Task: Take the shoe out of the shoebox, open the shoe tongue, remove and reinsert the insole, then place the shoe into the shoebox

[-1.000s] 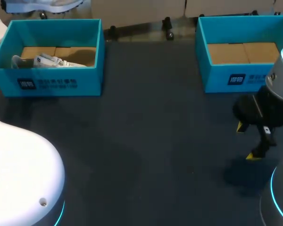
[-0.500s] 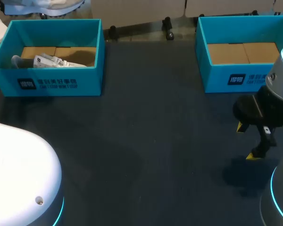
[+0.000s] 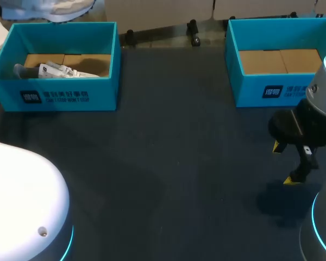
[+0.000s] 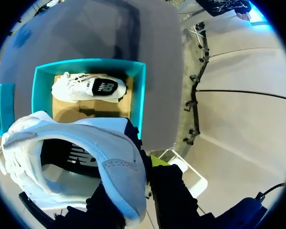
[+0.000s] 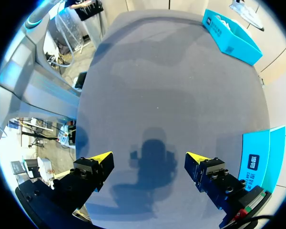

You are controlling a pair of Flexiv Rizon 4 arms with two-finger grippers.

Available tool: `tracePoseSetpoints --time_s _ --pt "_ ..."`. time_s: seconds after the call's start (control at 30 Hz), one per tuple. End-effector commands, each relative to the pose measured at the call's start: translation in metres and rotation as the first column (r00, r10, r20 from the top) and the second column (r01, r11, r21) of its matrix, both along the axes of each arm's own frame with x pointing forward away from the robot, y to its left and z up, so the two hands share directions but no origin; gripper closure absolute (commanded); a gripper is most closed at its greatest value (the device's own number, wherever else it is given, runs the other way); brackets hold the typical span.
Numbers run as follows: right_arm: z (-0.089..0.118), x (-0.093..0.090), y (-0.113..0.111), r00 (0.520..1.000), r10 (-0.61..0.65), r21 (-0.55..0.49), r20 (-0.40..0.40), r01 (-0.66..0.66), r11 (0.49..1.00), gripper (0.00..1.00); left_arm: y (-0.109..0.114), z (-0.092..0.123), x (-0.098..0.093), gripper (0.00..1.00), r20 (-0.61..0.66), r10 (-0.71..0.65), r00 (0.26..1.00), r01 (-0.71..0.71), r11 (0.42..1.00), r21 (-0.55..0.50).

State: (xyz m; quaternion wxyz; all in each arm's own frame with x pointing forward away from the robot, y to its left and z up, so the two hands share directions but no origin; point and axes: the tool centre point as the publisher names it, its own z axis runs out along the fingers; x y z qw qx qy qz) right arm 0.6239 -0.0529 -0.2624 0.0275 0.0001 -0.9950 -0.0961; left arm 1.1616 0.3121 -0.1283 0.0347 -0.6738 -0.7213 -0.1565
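Left gripper clenched on the grey suede end of a white sneaker, held in the air above the open teal cardboard shoebox. A second white sneaker lies inside that box. Right gripper has its fingers spread and hovers over the dark grey table, near a second teal box.

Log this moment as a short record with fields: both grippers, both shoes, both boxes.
left gripper: shut on the white shoe, raised clear of the left shoebox
right gripper: open, empty, above the table in front of the right shoebox
second shoe: lying inside the left shoebox
right shoebox: no shoe, only its cardboard floor shows
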Motion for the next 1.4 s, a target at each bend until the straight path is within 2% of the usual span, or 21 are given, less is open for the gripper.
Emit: tracePoseSetpoints --time_s 0.03,0.4,0.9,1.4 --pt "-0.001 0.0 0.0 1.0 0.0 -0.002 0.001 0.0 1.0 0.0 0.001 -0.014 0.005 1.0 -0.001 -0.006 1.0 0.006 1.0 0.0" --pt "-0.001 0.0 0.0 1.0 0.0 -0.002 0.001 0.0 1.0 0.0 0.004 -0.051 -0.01 1.0 -0.01 -0.042 0.999 0.042 0.999 -0.008" --pt "-0.001 0.0 0.0 1.0 0.0 -0.002 0.001 0.0 1.0 0.0 0.019 -0.094 -0.03 1.0 -0.029 -0.067 0.997 0.068 0.998 0.008" --pt "-0.001 0.0 0.0 1.0 0.0 -0.002 0.001 0.0 1.0 0.0 0.016 -0.104 -0.018 1.0 -0.045 -0.051 0.998 0.051 0.999 -0.009"
